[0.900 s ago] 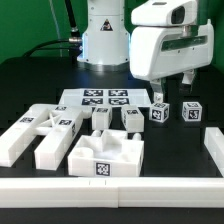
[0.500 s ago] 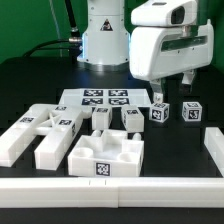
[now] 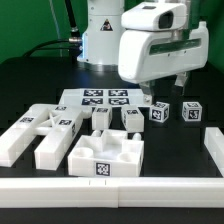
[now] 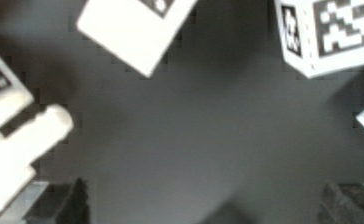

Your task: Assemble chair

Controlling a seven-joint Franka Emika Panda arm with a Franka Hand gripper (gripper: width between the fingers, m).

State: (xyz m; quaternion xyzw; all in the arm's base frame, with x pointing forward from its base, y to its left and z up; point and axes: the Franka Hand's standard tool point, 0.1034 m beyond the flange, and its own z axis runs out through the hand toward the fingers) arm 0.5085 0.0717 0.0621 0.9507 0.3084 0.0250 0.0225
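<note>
The chair lies as loose white tagged parts on the black table. Two long blocks rest at the exterior view's left, and a wide notched piece lies in front. Behind it are two short pieces. Two small cubes stand at the right. My gripper hangs open above the table, just behind the left cube, holding nothing. In the wrist view the gripper shows bare dark table between its fingertips, with tagged white parts further off.
The marker board lies flat behind the short pieces. A long plain white rail runs along the front edge. Another white block sits at the exterior view's right edge. The robot base stands at the back.
The arm and gripper have shifted toward the exterior view's left, from between the two cubes to near the left cube. The jaws stay open. No part has moved.
</note>
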